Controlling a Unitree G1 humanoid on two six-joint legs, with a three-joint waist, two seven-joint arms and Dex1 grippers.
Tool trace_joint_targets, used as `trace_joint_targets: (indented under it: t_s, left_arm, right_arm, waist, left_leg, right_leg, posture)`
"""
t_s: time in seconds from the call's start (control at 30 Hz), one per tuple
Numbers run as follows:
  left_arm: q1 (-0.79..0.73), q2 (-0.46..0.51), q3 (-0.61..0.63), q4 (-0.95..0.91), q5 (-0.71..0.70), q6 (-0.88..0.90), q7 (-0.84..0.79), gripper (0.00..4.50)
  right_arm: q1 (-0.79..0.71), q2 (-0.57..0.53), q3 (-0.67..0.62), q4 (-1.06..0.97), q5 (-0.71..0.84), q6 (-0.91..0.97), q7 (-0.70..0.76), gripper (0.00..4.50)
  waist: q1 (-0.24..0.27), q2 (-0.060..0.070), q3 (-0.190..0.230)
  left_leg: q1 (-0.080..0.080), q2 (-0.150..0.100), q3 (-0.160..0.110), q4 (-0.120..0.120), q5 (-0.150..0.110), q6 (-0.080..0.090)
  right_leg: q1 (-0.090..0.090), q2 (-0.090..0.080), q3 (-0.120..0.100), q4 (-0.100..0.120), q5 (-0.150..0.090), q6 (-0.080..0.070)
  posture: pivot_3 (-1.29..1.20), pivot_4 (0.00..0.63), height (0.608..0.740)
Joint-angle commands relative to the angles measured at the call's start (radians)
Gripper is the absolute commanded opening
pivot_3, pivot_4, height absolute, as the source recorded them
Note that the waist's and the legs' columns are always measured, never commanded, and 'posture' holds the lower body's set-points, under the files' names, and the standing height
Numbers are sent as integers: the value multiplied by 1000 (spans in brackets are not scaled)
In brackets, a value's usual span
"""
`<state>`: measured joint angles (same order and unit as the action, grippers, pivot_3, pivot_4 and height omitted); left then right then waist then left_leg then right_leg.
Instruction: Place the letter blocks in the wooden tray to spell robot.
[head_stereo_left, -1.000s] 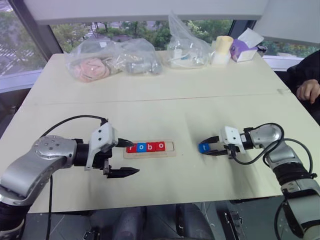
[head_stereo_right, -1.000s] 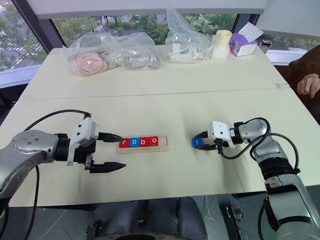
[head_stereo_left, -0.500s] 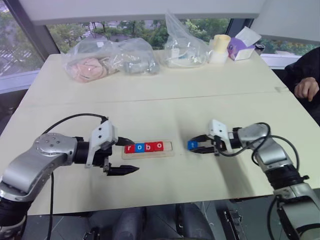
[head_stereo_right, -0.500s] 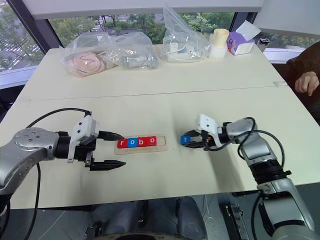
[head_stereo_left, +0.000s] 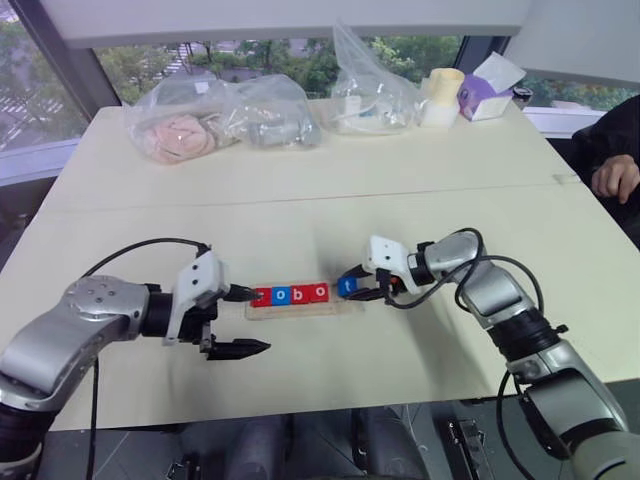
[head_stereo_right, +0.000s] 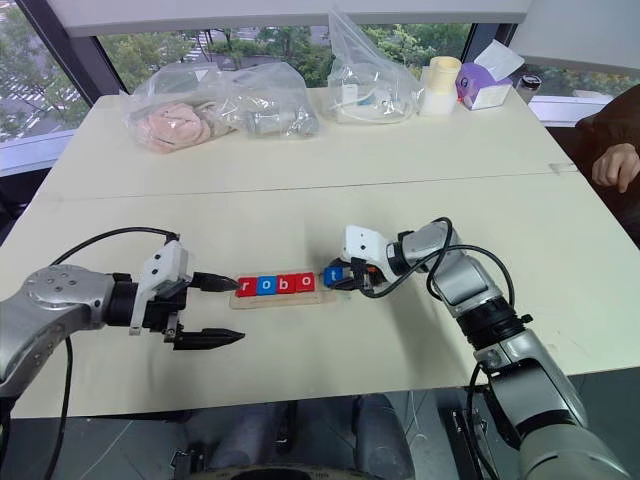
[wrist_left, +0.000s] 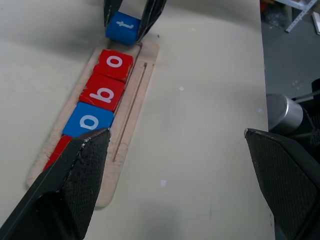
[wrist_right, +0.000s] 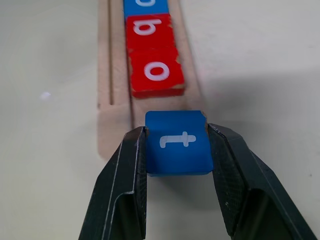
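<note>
Spanning the whole working area, the table (head_stereo_left: 420, 200) carries clutter only along its far edge: plastic bags (head_stereo_left: 225, 118), a paper roll (head_stereo_left: 443, 97) and a tissue box (head_stereo_left: 485, 80), well apart from the work and no hazard to it. A person's hand (head_stereo_left: 612, 180) rests at the table's right edge, also well clear.

Next in size, the left gripper (head_stereo_left: 235, 320) hovers just beside the left end of the wooden tray (wrist_left: 131, 100), fingers spread wide and holding nothing. A drift toward the tray could nudge it and shift the empty slot out from under the incoming tile.

The tray itself lies loose on the table with four letter blocks (wrist_left: 102, 92) seated in its slot, reading r, o, b, o; its right end is unfilled.

Smallest, the blue t block (wrist_right: 177, 141) is pinched by its side edges in the right gripper (head_stereo_left: 352, 288), poised at the tray's open end, just beyond the last red o (wrist_right: 155, 71). The risks as I judge them: the tile arrives slightly tilted and catches on the tray's end lip, it rides up onto the neighbouring o, or the finger tips, which flank the tile, strike the slot walls and push the tray sideways on release
</note>
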<state>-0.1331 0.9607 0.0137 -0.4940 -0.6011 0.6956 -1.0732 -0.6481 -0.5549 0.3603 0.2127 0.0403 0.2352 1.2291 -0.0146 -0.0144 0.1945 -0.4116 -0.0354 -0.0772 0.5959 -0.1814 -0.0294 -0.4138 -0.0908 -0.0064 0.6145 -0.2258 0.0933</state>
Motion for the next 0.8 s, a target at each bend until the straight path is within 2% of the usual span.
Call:
trace_joint_targets:
  t_s: [0.03, 0.8]
  left_arm:
    - [-4, 0, 26, -28, -15, 3, 11, 4500]
    - [-35, -12, -24, 5, 34, -27, 10, 4500]
  right_arm:
    - [-20, 17, -4, -8, -1, -16, -4, 1178]
    - [42, 57, 11, -109, -1, -4, -45, 1178]
  waist:
    - [0, 0, 0]
    - [1, 0, 0]
  left_leg:
    - [0, 0, 0, 0, 0, 0]
    - [0, 0, 0, 0, 0, 0]
  right_leg:
    - [0, 0, 0, 0, 0, 0]
    - [0, 0, 0, 0, 0, 0]
  posture:
    - [0, 150, 740]
    - [0, 150, 740]
